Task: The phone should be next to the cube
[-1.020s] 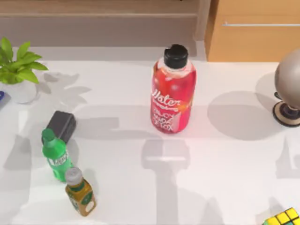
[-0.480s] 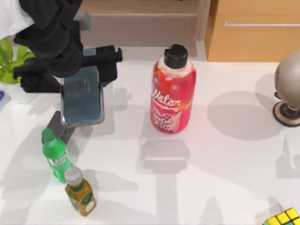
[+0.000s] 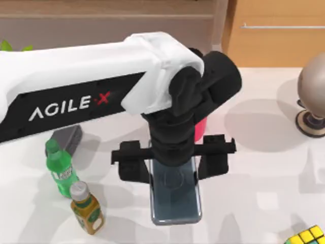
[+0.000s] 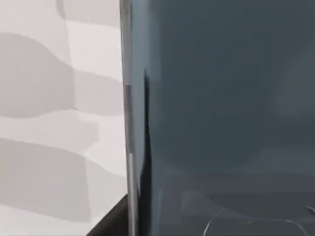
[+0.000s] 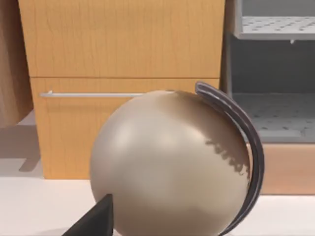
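Right now my left gripper (image 3: 175, 158) clamps the flat dark grey-blue phone (image 3: 175, 195) mid-table; I should carry it steadily right toward the small multicoloured puzzle cube (image 3: 306, 236) at the near-right corner.

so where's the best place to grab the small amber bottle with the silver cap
Judging from the top view, grip the amber bottle around its body below the silver cap, coming from its right side, which looks more open. The green bottle stands close to its upper left, so an approach from there looks crowded.
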{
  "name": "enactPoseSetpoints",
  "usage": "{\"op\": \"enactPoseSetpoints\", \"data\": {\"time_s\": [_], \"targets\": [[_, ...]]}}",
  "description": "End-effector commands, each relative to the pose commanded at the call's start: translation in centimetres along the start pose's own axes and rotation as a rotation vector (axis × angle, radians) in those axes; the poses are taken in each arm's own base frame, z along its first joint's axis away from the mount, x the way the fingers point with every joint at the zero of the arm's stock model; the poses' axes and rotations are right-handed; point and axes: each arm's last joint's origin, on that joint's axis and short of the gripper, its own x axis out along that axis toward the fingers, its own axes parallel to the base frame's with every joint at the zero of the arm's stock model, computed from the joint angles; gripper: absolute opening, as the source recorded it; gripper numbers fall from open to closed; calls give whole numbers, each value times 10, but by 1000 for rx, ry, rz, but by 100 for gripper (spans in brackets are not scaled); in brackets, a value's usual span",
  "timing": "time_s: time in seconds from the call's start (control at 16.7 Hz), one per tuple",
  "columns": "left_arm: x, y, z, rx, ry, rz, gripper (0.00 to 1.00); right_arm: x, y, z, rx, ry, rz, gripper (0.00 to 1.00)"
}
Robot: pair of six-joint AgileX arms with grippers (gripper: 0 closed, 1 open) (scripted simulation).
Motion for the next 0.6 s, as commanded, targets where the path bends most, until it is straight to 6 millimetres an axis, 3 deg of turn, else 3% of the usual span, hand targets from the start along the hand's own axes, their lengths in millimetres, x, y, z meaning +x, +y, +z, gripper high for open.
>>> {"op": "enactPoseSetpoints", "data": {"time_s": [0.3,0.6], "targets": [[20,-52,-62,34,33,38,0,0,0,0,0,0,0,100],[29,-72,-93,52,38,47,0,0,0,0,0,0,0,100]]}}
